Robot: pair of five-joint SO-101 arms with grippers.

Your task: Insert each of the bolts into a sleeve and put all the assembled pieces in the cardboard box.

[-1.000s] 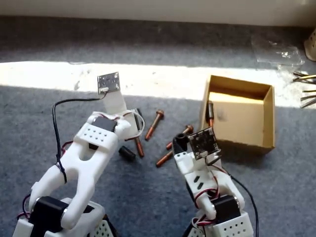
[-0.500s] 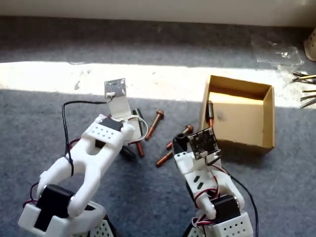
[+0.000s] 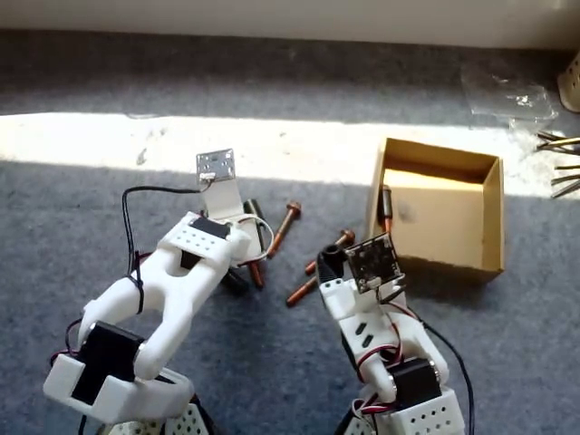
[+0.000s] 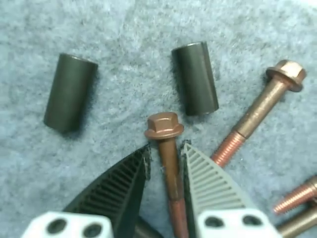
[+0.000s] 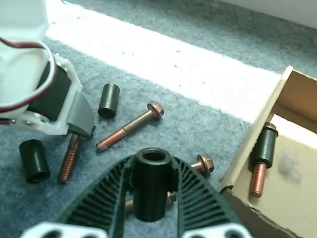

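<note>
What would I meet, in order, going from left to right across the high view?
Left arm → slanted bolt → sleeve in the right claw → cardboard box → metal tools at the edge.

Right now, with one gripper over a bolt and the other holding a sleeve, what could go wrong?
1. The left gripper straddles a bolt just behind its head, one side not touching; closing off-centre could roll it on the carpet or leave it tilted.
2. A second bolt and a loose sleeve lie close beside; closing might nudge them.
3. The right gripper holds a sleeve with its open end sticking out; a misaligned bolt could push it askew.
</note>
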